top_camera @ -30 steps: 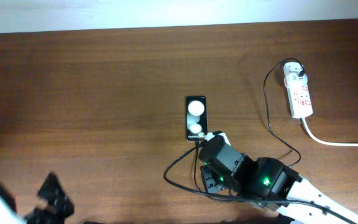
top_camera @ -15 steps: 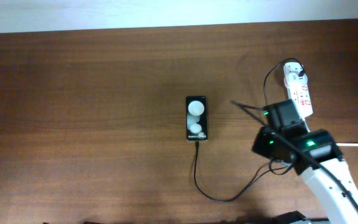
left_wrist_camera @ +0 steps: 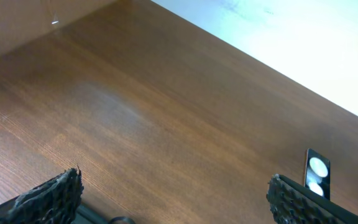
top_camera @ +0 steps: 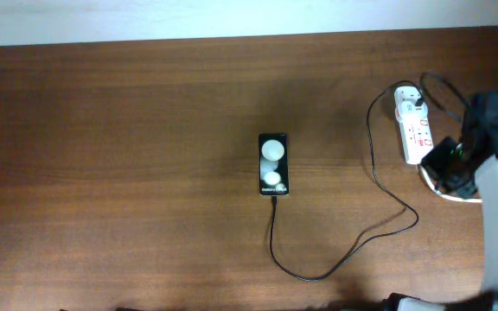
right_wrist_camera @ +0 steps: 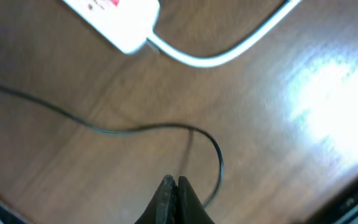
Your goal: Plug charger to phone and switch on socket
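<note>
Since half a second ago the right arm has swung from the middle-right of the table [top_camera: 145, 130] to its right edge, and it now hangs just right of the near end of the socket [top_camera: 415, 125]. One second ago it was at the near end of the phone [top_camera: 273, 164]. The phone and the charger [top_camera: 372, 233] have not shifted.

The right gripper [right_wrist_camera: 174, 185] has its two fingers pressed together with nothing between them. In the right wrist view the tips point at bare wood close to a bend of the charger cable; it seems they do not touch it, but the blur makes this uncertain. The near end of the socket and its white cord [right_wrist_camera: 219, 57] lie beyond.

The left gripper [left_wrist_camera: 173, 180] is spread wide over the table and holds nothing.

The phone lies flat at the centre, face up. The charger cable leaves its near end, loops toward the near edge, then runs far and right to the white adapter sitting at the far end of the socket.
</note>
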`<action>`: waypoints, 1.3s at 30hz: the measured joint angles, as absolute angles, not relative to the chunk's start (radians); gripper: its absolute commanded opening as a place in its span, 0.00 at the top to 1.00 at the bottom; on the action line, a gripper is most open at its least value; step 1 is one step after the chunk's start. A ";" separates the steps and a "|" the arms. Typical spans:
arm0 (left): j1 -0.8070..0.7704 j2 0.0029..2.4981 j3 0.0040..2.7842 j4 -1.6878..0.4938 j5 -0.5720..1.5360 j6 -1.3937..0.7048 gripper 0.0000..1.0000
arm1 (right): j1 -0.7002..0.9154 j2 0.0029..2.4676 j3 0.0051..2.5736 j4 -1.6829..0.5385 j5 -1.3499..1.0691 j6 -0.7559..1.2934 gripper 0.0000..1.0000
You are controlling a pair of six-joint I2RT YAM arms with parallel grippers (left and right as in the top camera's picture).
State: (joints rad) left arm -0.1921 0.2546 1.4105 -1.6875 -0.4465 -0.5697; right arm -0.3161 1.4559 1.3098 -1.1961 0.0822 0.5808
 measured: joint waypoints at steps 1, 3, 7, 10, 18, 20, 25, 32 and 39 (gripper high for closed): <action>-0.189 0.253 1.411 -1.687 -0.447 -0.569 0.01 | -0.324 1.509 1.362 -1.192 0.082 0.579 0.96; -0.175 0.246 1.411 -1.686 -0.447 -0.570 0.01 | -0.337 1.583 1.431 -1.192 0.082 0.576 0.96; -0.136 0.188 1.410 -1.687 -0.446 -0.569 0.01 | -0.367 1.799 1.607 -1.174 0.082 0.574 0.96; -0.133 0.126 1.410 -1.687 -0.447 -0.570 0.01 | -0.377 1.938 1.688 -1.152 0.074 0.567 0.96; -0.133 0.035 1.410 -1.687 -0.447 -0.570 0.01 | -0.381 2.115 1.753 -1.039 0.006 0.514 0.96; -0.133 0.018 1.411 -1.687 -0.447 -0.570 0.01 | -0.381 2.116 1.755 -0.999 -0.001 0.511 0.96; -0.133 0.017 1.410 -1.687 -0.447 -0.570 0.01 | -0.382 2.125 1.757 -0.929 -0.002 0.511 0.96; -0.133 0.017 1.410 -1.687 -0.447 -0.570 0.01 | -0.382 2.159 1.758 -0.887 -0.006 0.508 0.96; -0.133 0.017 1.410 -1.687 -0.447 -0.570 0.01 | -0.382 2.159 1.758 -0.884 -0.006 0.508 0.96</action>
State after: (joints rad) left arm -0.1329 0.0174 1.4097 -1.6875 -0.4465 -0.5697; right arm -0.3817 2.1593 1.7580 -0.8841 -0.0059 0.5076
